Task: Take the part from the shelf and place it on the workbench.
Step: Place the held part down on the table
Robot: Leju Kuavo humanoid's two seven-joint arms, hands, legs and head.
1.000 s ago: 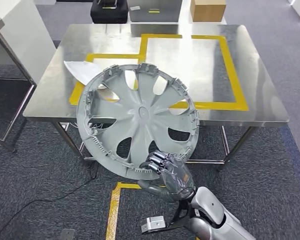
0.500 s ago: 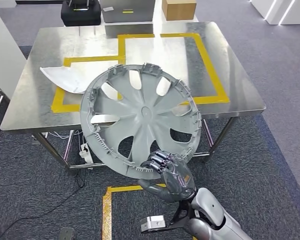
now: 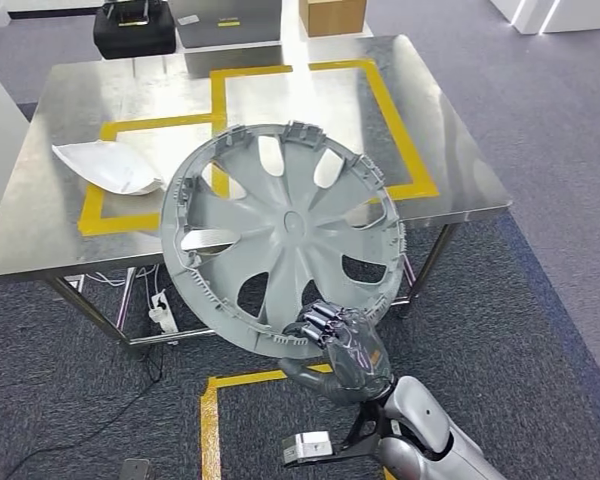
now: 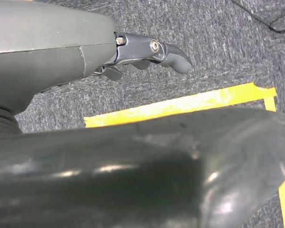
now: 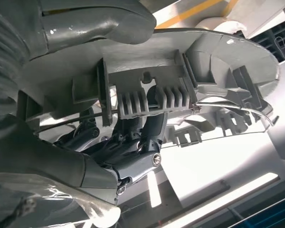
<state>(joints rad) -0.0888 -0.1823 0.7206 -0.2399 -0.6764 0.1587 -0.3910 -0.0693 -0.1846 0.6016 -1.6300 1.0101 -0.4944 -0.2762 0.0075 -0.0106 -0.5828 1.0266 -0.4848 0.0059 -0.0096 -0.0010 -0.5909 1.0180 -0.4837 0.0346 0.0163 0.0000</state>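
Above the near edge of the table (image 3: 448, 170), I have the hubcap (image 3: 282, 235) in the air, its inner ribbed side facing the head camera, tilted, with its far rim over the steel top and its near rim out over the carpet. My right hand (image 3: 342, 350) holds it at the near rim: the fingers (image 3: 316, 320) curl over the edge and the thumb clamps from beneath; the right wrist view shows the fingers (image 5: 134, 152) wrapped behind the rim's clips. My left hand (image 4: 148, 50) hangs by the floor, holding nothing, its fingers slightly curled and apart. So I judge the pick from the shelf done and the carry nearly over. What is left is the placing: bring the hubcap fully over the table, level it, set it down inside the yellow tape (image 3: 403, 130) and let go. A white sheet (image 3: 108, 165) lies on the table's left part, just beside the hubcap's rim as I see it, so I would set down to the right of it.
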